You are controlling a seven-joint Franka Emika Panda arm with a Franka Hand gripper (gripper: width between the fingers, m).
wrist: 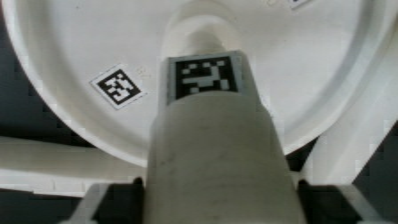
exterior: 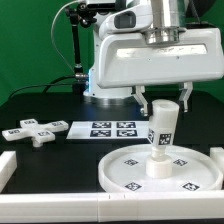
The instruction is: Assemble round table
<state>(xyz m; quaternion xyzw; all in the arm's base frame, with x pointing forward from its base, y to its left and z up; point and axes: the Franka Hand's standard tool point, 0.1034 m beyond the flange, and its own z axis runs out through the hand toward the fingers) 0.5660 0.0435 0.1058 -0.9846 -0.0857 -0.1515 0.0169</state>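
Note:
The round table's white rimmed disc (exterior: 128, 170) lies flat on the black table at the exterior view's right, with square tags on its face. My gripper (exterior: 164, 103) is shut on the short tagged cylinder leg (exterior: 162, 127), which it holds upright over the disc's middle. The leg's lower end meets the disc's centre; I cannot tell whether it is seated. In the wrist view the leg (wrist: 214, 120) runs out from between the two dark pads (wrist: 125, 200) toward the disc (wrist: 80, 50). The cross-shaped base piece (exterior: 30, 131) lies apart at the exterior view's left.
The marker board (exterior: 113, 129) lies flat between the base piece and the disc. White rails run along the table's front edge (exterior: 60, 205) and left corner (exterior: 8, 165). The arm's white body (exterior: 150, 55) hangs over the back of the table.

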